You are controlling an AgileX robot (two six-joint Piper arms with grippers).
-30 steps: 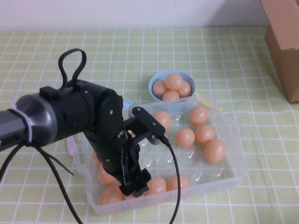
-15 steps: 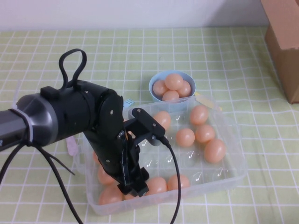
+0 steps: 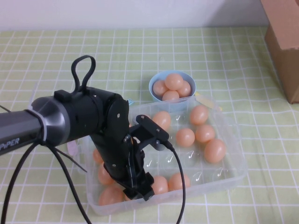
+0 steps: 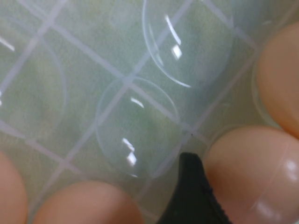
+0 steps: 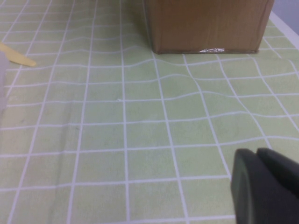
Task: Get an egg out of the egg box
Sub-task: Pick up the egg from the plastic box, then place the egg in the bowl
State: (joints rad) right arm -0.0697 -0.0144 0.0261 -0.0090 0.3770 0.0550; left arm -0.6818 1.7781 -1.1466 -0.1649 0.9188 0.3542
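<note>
The clear egg box [image 3: 233,179] sits front centre and holds several peach-orange eggs [image 3: 185,137]. My left gripper [image 3: 138,190] reaches down into the box's front row, its black arm covering the left cells. In the left wrist view one black finger [image 4: 191,193] rests against the side of an egg [image 4: 254,172] that sits in its cell, with empty clear cells [image 4: 138,126] beyond. The gripper is open. My right gripper [image 5: 266,186] is shut and empty above the green checked cloth; it is out of the high view.
A light-blue bowl [image 3: 154,85] with several eggs stands just behind the box. A brown cardboard box [image 3: 285,42] stands at the far right, also in the right wrist view [image 5: 205,23]. A yellow strip [image 5: 16,55] lies on the cloth.
My left arm has shifted a little to the right, and its gripper has moved slightly right and lower in the box's front row. The eggs have not moved.
</note>
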